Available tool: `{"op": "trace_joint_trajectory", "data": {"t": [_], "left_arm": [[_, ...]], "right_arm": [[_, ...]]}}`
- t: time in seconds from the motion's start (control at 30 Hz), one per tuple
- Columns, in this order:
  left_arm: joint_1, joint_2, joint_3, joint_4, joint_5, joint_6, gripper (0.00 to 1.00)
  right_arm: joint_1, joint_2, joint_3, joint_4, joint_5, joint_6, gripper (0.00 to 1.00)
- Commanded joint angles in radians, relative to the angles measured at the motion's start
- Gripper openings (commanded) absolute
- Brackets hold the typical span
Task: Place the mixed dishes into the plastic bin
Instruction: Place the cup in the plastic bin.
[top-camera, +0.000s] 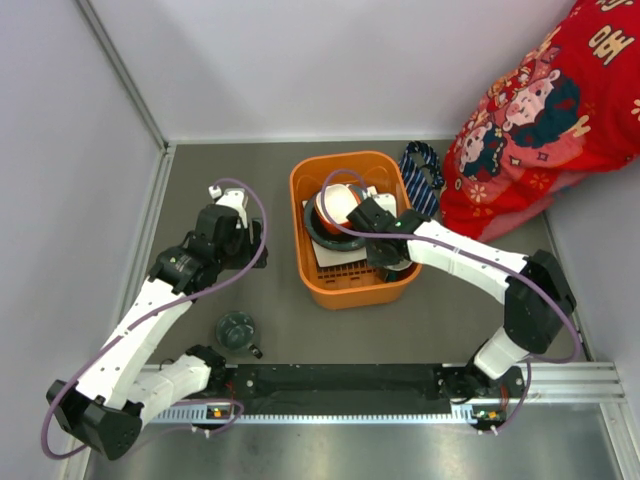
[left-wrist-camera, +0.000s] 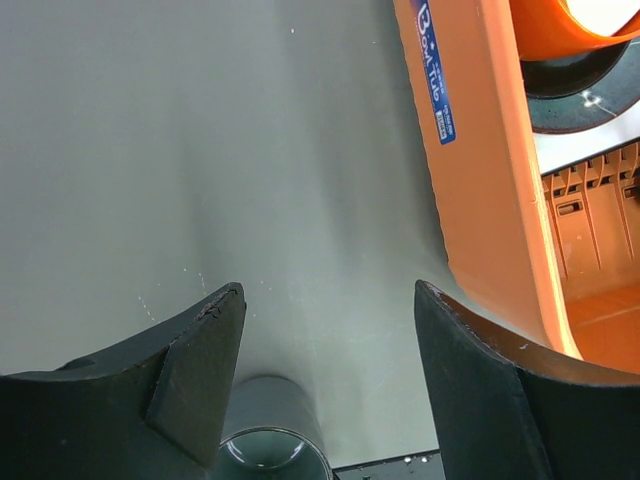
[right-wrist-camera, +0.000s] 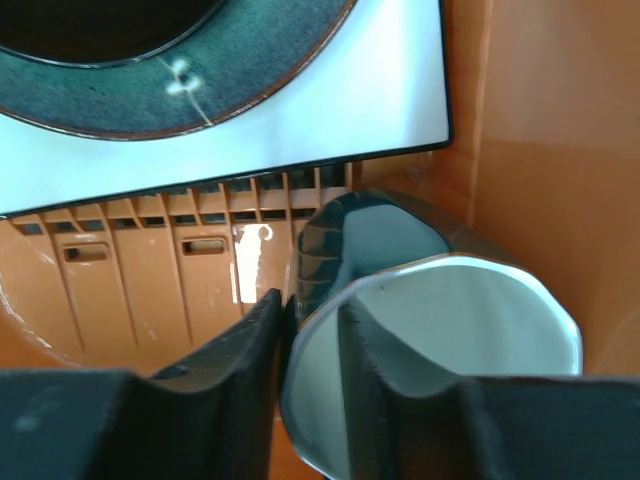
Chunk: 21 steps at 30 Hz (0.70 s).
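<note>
The orange plastic bin (top-camera: 345, 295) was stacked with a white square plate (right-wrist-camera: 380, 90). A dark-glazed mug (right-wrist-camera: 372, 232) was stood in its near right corner, its rim straddled loosely by the right gripper (right-wrist-camera: 310, 310), seemingly for release. The left gripper (left-wrist-camera: 330, 300) was held wide and empty near a teal cup (top-camera: 237, 330) outside the bin.

One orange tub (top-camera: 300, 215), one white square plate (right-wrist-camera: 380, 100), one round blue-grey plate (right-wrist-camera: 100, 95), one orange bowl (top-camera: 338, 203), two dark cups (top-camera: 237, 330), one striped necktie (top-camera: 422, 175).
</note>
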Motion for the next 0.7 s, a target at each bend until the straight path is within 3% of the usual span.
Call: {"op": "trace_joint_trajectory", "data": {"t": [0.0,0.27,0.67], "left_arm": [[0.001,-0.004,-0.007,0.044,0.002,-0.003,0.73],[0.001,-0.015,-0.013,0.041,-0.008,-0.003,0.73],[0.002,-0.007,-0.018,0.042,-0.019,-0.007,0.74]], "right_arm": [[-0.012,-0.003,0.023,-0.025,0.034,-0.015,0.31],[-0.012,-0.010,0.086,-0.025,0.027,-0.043,0.42],[-0.003,-0.061,0.212,-0.044,0.040,-0.052,0.44]]}}
